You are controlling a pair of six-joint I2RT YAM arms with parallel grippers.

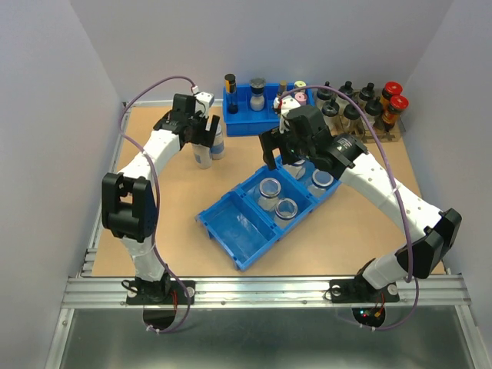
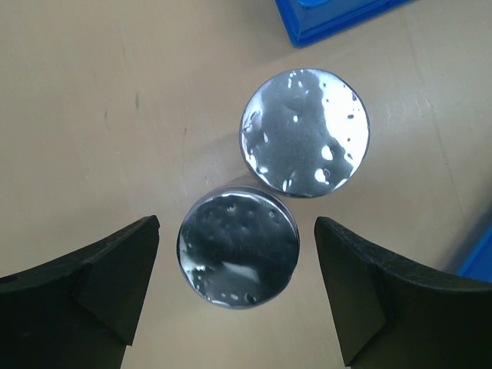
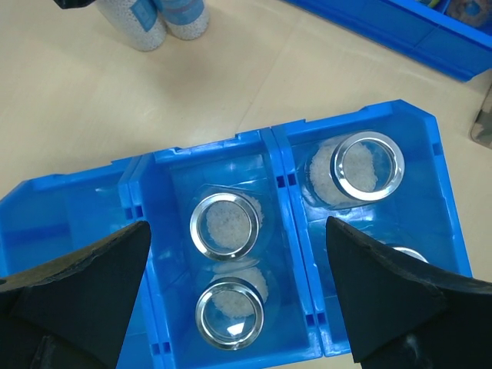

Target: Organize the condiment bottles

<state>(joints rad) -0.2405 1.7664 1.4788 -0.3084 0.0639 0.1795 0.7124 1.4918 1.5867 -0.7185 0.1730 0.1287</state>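
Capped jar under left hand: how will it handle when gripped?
Likely rigid and slick: jar looks like glass with a smooth metal cap. Seems full of white granules, so probably heavy for its size. Second jar stands close; a nudge may knock it.

The top camera looked down from high behind the near edge of the table [image 1: 177, 207], taking all of it in. The left wrist camera faced straight down, close over two capped jars [image 2: 237, 247]. The right wrist camera looked down from higher over the tray [image 3: 280, 181] and caught those jars at its top left edge.
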